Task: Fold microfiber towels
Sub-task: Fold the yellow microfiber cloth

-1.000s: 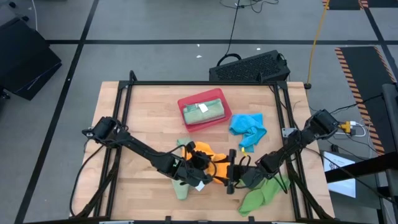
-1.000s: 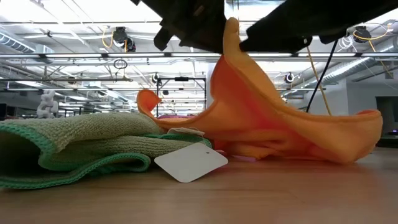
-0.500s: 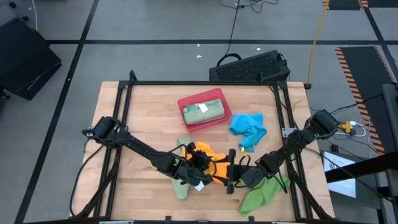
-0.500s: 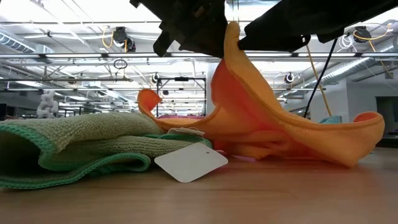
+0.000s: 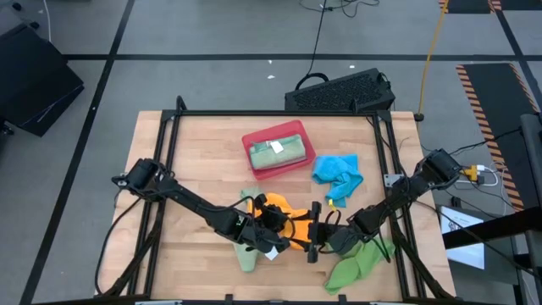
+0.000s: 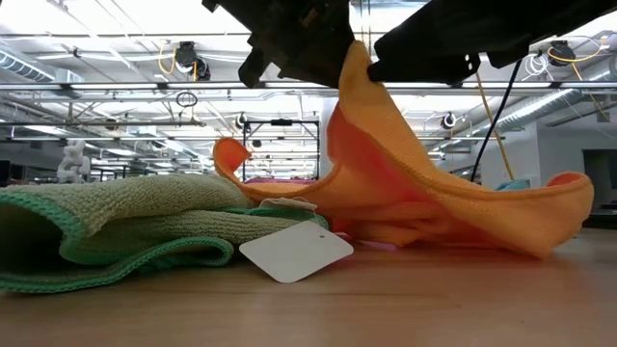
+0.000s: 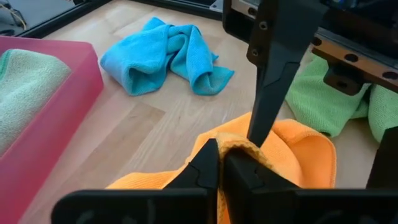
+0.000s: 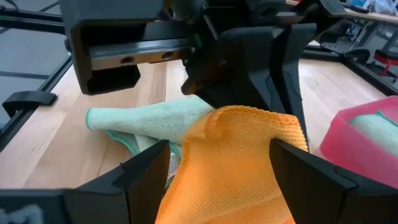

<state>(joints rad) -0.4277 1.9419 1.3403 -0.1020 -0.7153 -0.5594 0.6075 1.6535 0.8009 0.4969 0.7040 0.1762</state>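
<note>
Little has moved since the earlier frames: only the raised peak of the orange towel (image 6: 415, 193) has leaned slightly and sunk a little. That peak is pinched by the clenched left gripper (image 7: 219, 167) above the table (image 5: 203, 144). Facing it, the right gripper (image 8: 217, 152) is spread wide around the same towel's edge. A sage towel (image 6: 125, 226) with a white tag (image 6: 294, 251) lies beside, a blue towel (image 7: 165, 56) and a green towel (image 7: 329, 93) farther off, another towel (image 5: 278, 151) in the red tray (image 5: 258, 165).
</note>
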